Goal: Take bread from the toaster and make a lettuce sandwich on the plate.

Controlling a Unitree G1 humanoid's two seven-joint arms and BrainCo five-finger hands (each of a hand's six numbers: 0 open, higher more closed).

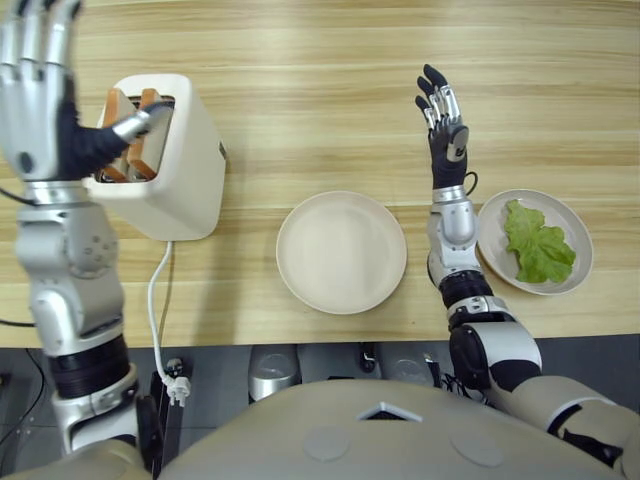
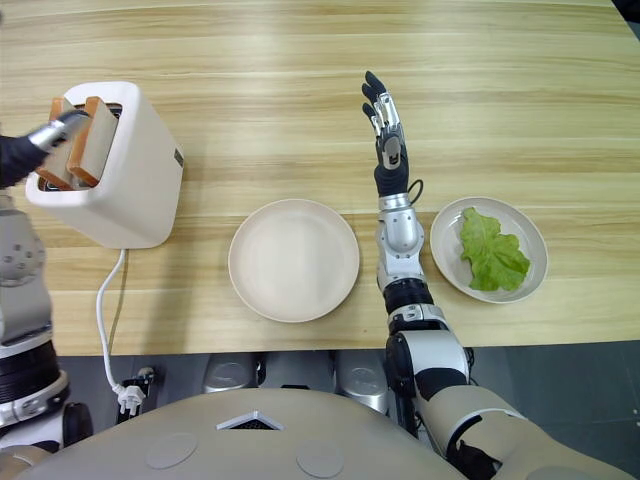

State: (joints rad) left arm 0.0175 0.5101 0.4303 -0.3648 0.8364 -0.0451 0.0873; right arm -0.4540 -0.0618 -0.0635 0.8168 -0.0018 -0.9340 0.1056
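Note:
A cream toaster [image 1: 185,170] stands at the table's left with two browned bread slices [image 1: 135,125] upright in its slots. My left hand [image 1: 40,110] is at the toaster's left side with its fingers straight up; its thumb is in the air above the slices. It holds nothing. An empty cream plate [image 1: 341,252] sits in the middle near the front edge. A lettuce leaf [image 1: 537,242] lies on a smaller plate [image 1: 582,268] at the right. My right hand [image 1: 443,120] stands open between the two plates, fingers pointing away from me.
The toaster's white cord [image 1: 155,300] runs over the table's front edge, its plug [image 1: 178,385] hanging below. Bare wooden tabletop [image 1: 330,80] stretches behind the plates and toaster.

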